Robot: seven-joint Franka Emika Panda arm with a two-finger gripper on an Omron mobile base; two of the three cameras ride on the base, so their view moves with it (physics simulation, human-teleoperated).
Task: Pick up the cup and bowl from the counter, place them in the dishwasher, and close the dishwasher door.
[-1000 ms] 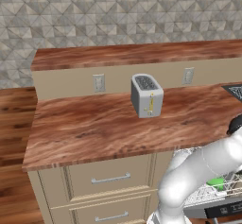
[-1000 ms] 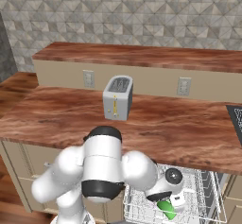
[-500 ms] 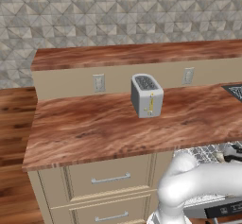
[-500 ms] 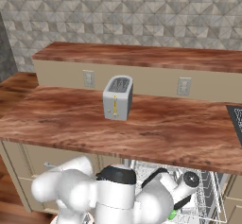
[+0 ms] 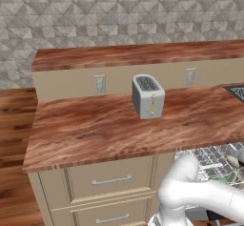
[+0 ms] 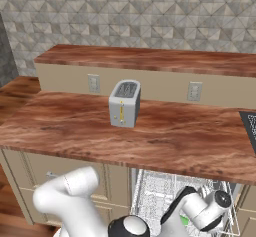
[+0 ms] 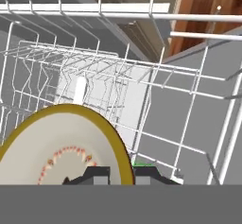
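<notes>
Cream bowl with mustard-yellow rim (image 7: 61, 145): lower part cut off at hand view's bottom edge. Small green object (image 5: 220, 181) among white wire dishwasher racks (image 6: 160, 193): mostly hidden behind white arm, identity unclear. Dark stovetop corner (image 5: 237, 92): cropped at right edge.

A toaster (image 5: 148, 96) stands on the counter (image 5: 95, 134), just before the raised ledge (image 5: 133, 58). The dishwasher (image 6: 165, 196) is set under the counter, right of the drawers (image 5: 110, 180). A bowl (image 7: 61, 147) is held in the gripper over the dishwasher's wire rack (image 7: 156, 90).
</notes>
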